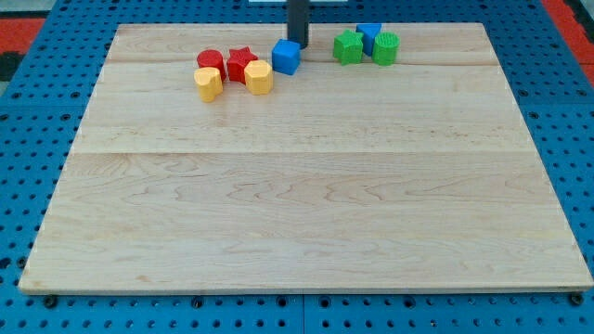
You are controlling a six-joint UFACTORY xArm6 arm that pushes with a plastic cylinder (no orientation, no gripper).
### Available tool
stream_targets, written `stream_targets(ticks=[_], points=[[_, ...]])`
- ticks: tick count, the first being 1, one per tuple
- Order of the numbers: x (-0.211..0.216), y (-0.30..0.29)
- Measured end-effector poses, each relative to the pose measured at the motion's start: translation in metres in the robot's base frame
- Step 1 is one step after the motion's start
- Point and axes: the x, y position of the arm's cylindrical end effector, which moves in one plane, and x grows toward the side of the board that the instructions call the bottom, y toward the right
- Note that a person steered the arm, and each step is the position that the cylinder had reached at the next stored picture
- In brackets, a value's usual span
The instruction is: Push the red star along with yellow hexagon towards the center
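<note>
The red star (240,64) lies near the view's top, left of the middle, on the wooden board (306,186). The yellow hexagon (259,78) touches its lower right side. A red round block (211,63) and a yellow block (209,84) sit just to the left of them. My tip (298,44) is at the view's top, just above and right of the blue cube (287,57), which is to the right of the star and hexagon. The tip is apart from the star and the hexagon.
To the right of the tip are a green star-like block (348,46), a blue block (369,35) and a green round block (385,48), close together. The board lies on a blue pegboard surface (37,139).
</note>
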Motion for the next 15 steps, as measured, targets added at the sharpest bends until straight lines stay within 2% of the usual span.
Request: stream_targets(ticks=[1, 2, 4, 10, 12, 14, 15], points=[[-0.016, -0.025], [-0.018, -0.087], [-0.017, -0.075], [-0.009, -0.093], [0.012, -0.093], [0.08, -0.016], [0.09, -0.003]])
